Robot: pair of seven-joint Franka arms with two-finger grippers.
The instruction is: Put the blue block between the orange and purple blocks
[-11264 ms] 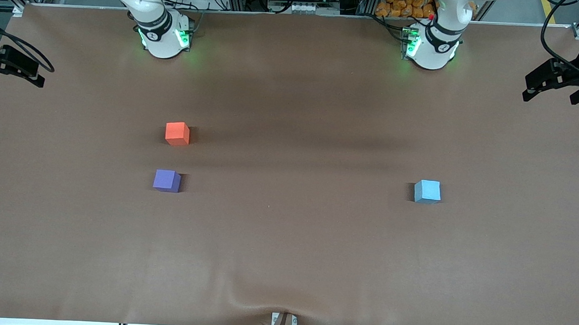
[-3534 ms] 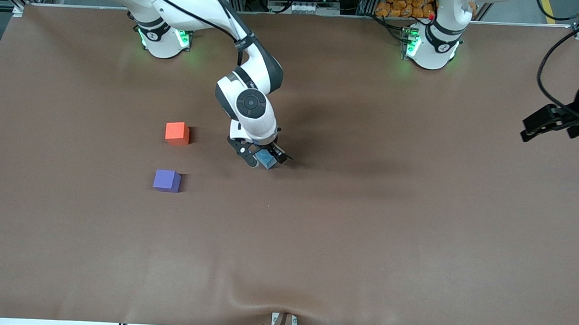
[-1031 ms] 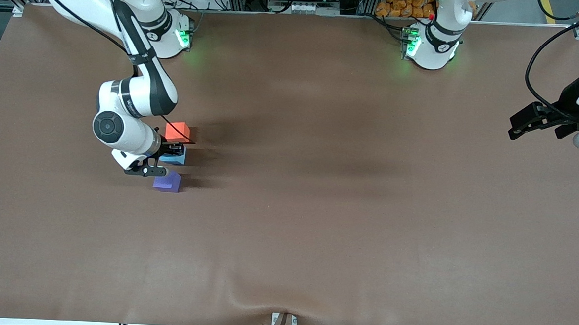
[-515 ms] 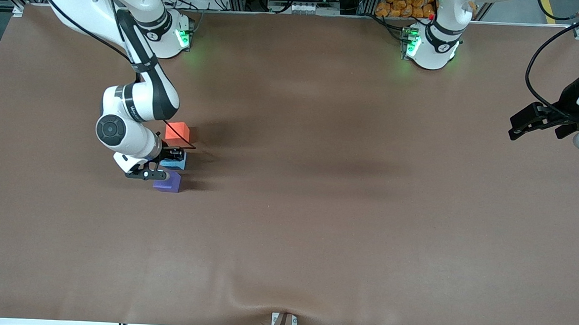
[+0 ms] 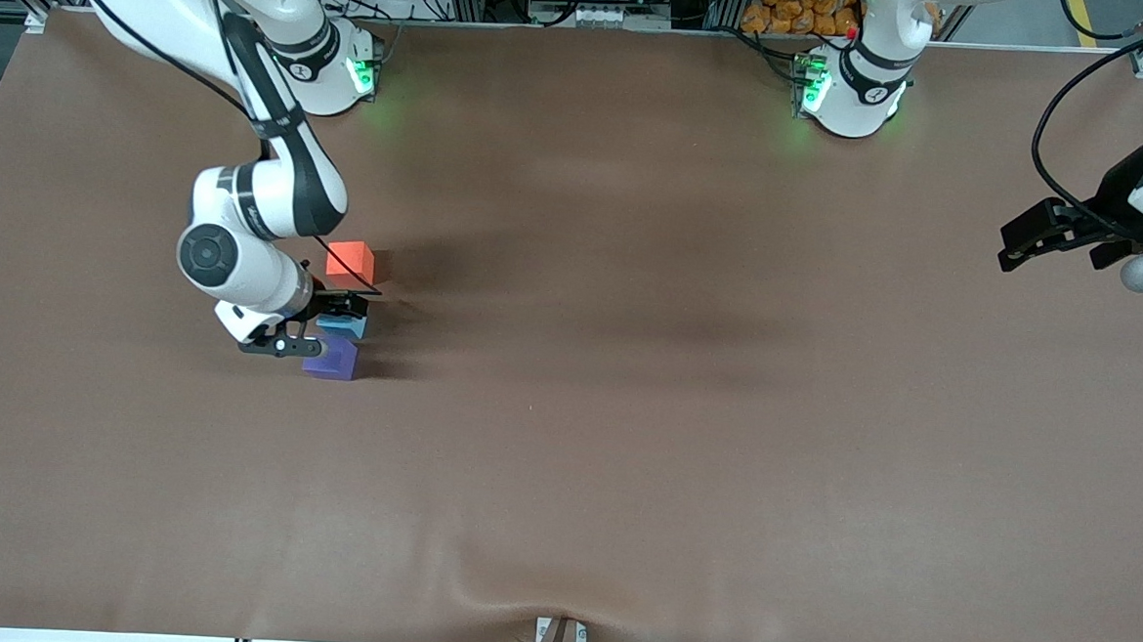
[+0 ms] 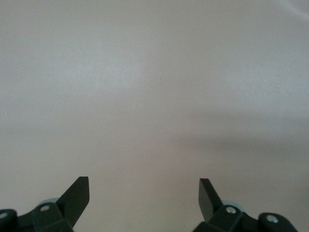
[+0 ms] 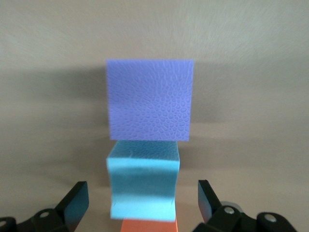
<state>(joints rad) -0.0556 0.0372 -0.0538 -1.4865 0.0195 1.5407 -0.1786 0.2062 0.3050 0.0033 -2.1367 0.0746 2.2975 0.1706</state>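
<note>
The whole bench (image 5: 623,461) is seen from high across it, facing the arm bases. The purple block (image 7: 149,99) is viewed closely by the right wrist camera and is shared with the front view; only bare bench is faced by the left wrist camera.

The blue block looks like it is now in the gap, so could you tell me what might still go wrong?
The right gripper is open around the blue block, close to the purple block and orange block; lifting off at a slant could nudge one. The gap is tight, so the row may end up uneven.
</note>
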